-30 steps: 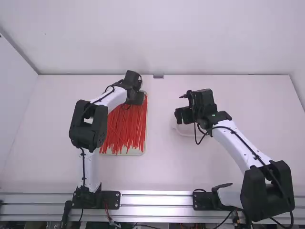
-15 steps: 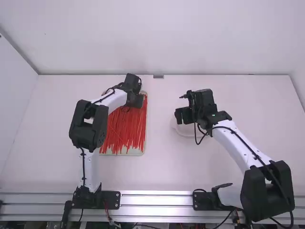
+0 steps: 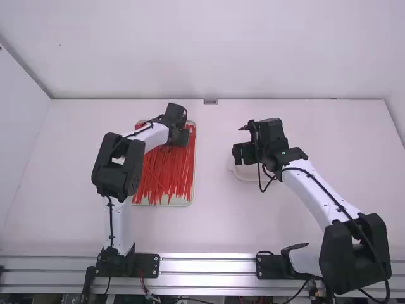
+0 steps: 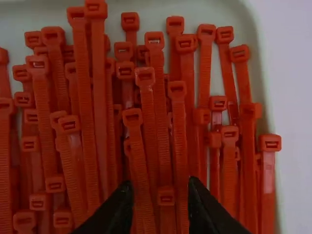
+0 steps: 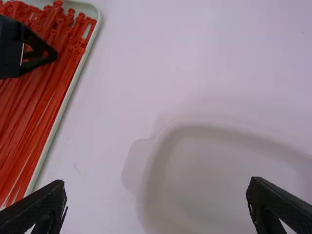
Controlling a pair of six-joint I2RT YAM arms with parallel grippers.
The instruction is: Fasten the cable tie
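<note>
Red plastic cable ties are piled in a pale tray on the white counter; left claw sits spread, straddling a few, right claw gapes over a white dish.

Tray: red plastic cable ties lie packed tight across the pale rectangular tray, hemming in my left gripper.
Middle: I find a bare white table lane between the tray and the shallow white dish.
</note>
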